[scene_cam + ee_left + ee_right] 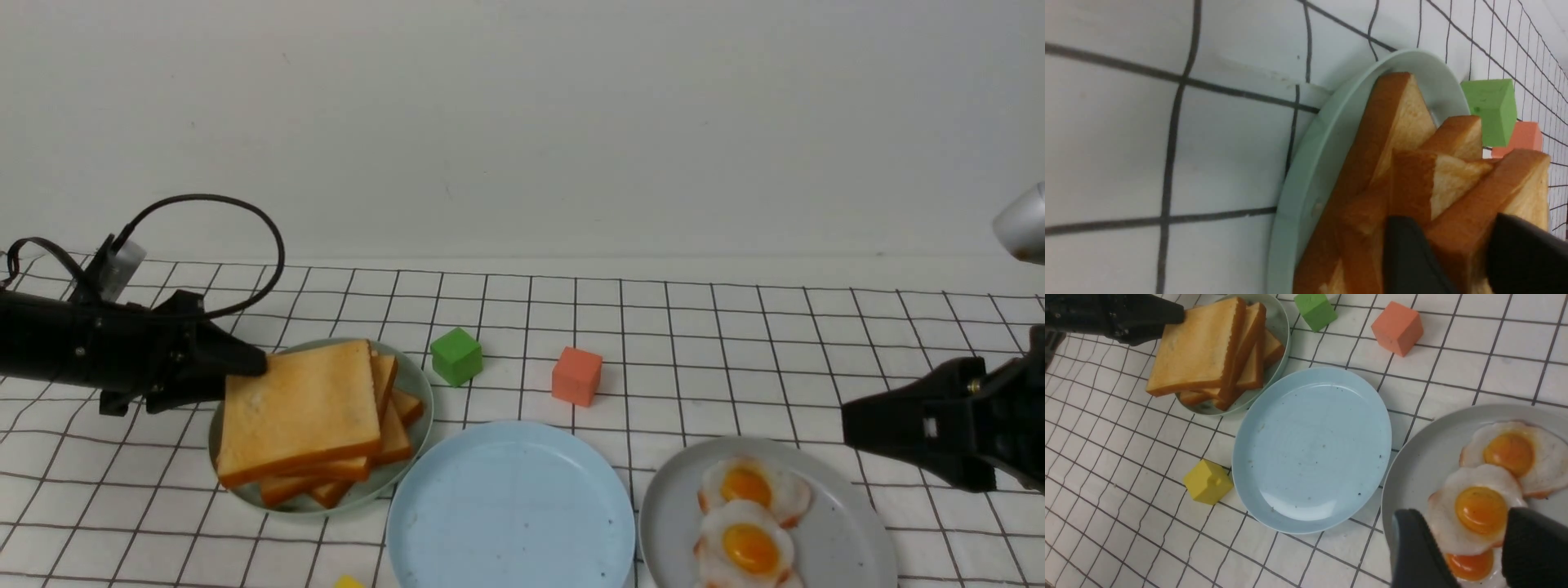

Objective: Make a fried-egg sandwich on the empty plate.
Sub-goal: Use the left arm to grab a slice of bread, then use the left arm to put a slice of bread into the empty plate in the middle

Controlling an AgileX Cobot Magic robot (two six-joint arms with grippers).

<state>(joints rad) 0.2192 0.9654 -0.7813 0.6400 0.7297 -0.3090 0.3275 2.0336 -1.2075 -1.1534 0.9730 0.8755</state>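
The empty light blue plate lies at the front centre, also in the right wrist view. A pile of toast slices sits on the pale green plate to its left. My left gripper is closing on the left edge of the top toast slice, which tilts above the pile; the left wrist view shows its fingers either side of that slice's crust. Toy fried eggs lie on the grey plate. My right gripper is open above that plate's right side, over an egg.
A green cube and an orange-red cube stand behind the blue plate. A yellow cube sits in front of the toast plate, at the front view's bottom edge. The cloth is white with a black grid.
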